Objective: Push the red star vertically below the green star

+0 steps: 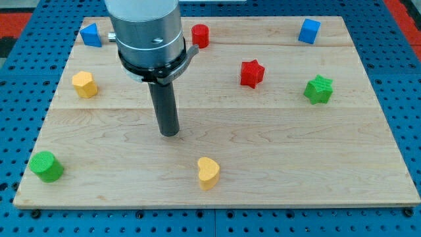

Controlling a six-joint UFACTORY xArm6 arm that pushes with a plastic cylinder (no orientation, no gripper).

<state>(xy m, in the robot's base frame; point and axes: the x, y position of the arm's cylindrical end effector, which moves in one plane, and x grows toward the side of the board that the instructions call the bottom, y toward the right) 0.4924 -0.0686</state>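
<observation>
The red star [251, 73] lies on the wooden board at the view's upper right of centre. The green star [319, 89] lies to its right and slightly lower, near the board's right edge. My tip [170, 133] rests on the board left of centre, well to the left of and below the red star, touching no block.
A red cylinder [200, 35] and a blue block [91, 35] sit near the top edge, a blue cube [309, 31] at the top right. A yellow block [85, 84] is at the left, a green cylinder [46, 166] at the bottom left, a yellow heart [208, 173] at the bottom centre.
</observation>
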